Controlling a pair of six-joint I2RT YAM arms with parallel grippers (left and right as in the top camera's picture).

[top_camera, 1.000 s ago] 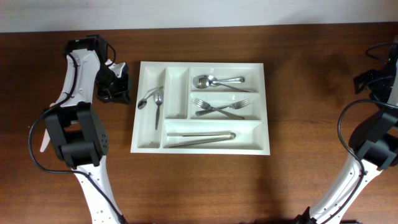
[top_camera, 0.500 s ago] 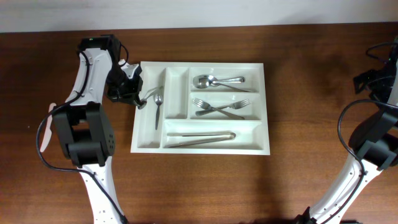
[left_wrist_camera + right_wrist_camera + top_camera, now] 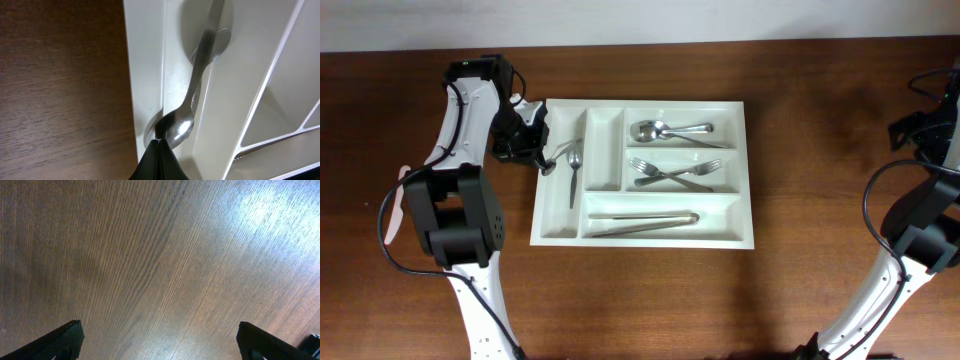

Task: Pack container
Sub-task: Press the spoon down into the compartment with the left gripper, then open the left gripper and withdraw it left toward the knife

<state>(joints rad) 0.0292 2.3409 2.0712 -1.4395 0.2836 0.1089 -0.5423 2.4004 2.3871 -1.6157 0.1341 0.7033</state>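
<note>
The white cutlery tray [image 3: 660,102] lies at the table's middle. A metal spoon [image 3: 552,163] rests aslant with its bowl on the tray's left rim and its handle inside the leftmost narrow compartment, next to another small spoon [image 3: 574,175]. My left gripper [image 3: 535,150] is shut, and its tip [image 3: 159,142] touches the spoon's bowl [image 3: 177,127] at the rim [image 3: 147,65]. My right gripper [image 3: 160,345] is open and empty over bare wood, and its arm [image 3: 930,125] is at the far right edge.
Two spoons [image 3: 670,131] lie in the top long compartment, crossed forks [image 3: 672,172] in the middle one, tongs [image 3: 642,221] in the bottom one. A white utensil [image 3: 394,210] lies on the table at the far left, partly behind my left arm.
My left gripper has moved right from beside the tray to the spoon on the left rim. It has held still for the last half second. The right arm has not moved.
</note>
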